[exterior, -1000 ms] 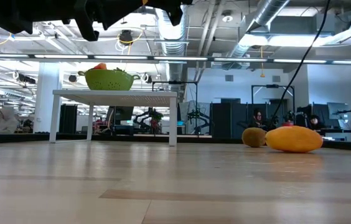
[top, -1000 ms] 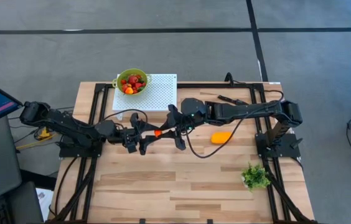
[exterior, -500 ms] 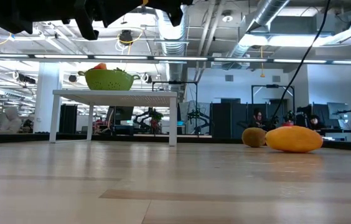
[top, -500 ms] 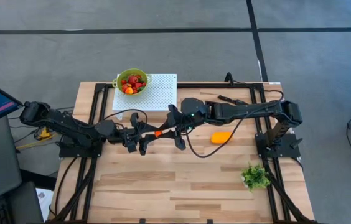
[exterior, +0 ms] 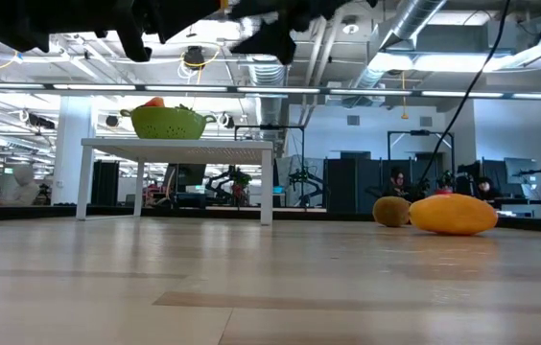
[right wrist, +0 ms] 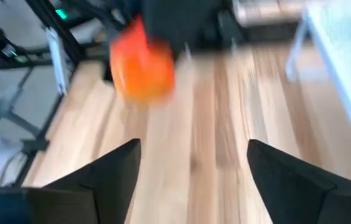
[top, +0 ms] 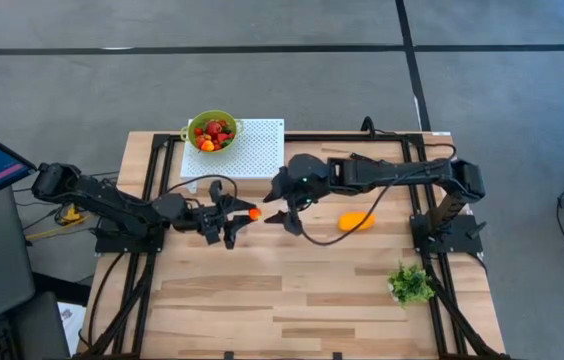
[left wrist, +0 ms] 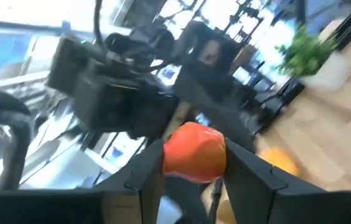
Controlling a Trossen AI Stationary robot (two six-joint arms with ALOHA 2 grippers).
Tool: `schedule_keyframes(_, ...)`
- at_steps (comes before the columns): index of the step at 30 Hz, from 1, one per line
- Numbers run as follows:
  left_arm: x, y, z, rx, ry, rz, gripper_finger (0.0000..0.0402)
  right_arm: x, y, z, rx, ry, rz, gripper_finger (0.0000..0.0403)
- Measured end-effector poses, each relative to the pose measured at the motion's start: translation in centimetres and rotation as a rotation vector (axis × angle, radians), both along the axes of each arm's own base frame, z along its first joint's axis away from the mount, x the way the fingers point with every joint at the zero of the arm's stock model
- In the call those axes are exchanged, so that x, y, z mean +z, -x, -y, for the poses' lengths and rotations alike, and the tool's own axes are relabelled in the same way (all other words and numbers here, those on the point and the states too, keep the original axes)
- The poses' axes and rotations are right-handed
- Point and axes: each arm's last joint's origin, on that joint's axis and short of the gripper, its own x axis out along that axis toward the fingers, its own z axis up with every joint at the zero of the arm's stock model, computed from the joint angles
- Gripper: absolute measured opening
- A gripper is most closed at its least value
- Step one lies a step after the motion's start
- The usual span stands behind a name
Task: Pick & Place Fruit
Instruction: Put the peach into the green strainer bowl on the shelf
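My left gripper (top: pixel 246 213) is shut on a small round orange fruit (top: pixel 253 212), high above the middle of the table. My right gripper (top: pixel 273 205) is open and empty, just right of that fruit and facing it; the fruit shows ahead of its fingers in the right wrist view (right wrist: pixel 142 65). A green bowl (top: pixel 212 130) holding several red and orange pieces stands on a white perforated stand (top: pixel 258 150) at the far left. An elongated orange fruit (top: pixel 355 221) lies on the table at the right. A brownish oval fruit (exterior: pixel 391 211) lies beside it in the low view. My left gripper pinches the small orange fruit by its two opposite sides (left wrist: pixel 194 151) between its two fingers. The fingers come level from the table's left side. The fruit is lifted clear, high above the table.
A green leafy bunch (top: pixel 411 284) lies near the table's right front. A black knife (top: pixel 372 160) lies at the far right. The stand's legs (exterior: pixel 267 182) rise from the table at the far left. Bare wood lies across the near half of the table.
My right gripper has opened beside the small orange fruit and has barely moved. The fruit stays in my left gripper at the same place.
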Motion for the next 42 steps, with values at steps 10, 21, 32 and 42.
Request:
schedule_keyframes(10, 0.2, 0.4, -4.1, 0.576, 0.081, 0.025, 0.0142, -4.0, 2.8, 1.6, -0.258, -0.034, -0.429, 0.0296)
schedule_keyframes(21, 0.2, 2.2, -11.5, 0.923, 0.380, 0.234, 0.0143, -4.1, 2.8, 1.3, -0.290, -0.016, -0.438, 0.0296)
schedule_keyframes(32, -0.4, 2.6, -12.2, 1.036, 0.466, 0.264, 0.0143, -3.9, 2.6, 1.4, -0.290, -0.019, -0.408, 0.0296)
schedule_keyframes(42, -0.4, 2.6, -12.1, 1.045, 0.439, 0.242, 0.0179, -4.0, 2.5, 1.4, -0.291, -0.019, -0.408, 0.0296)
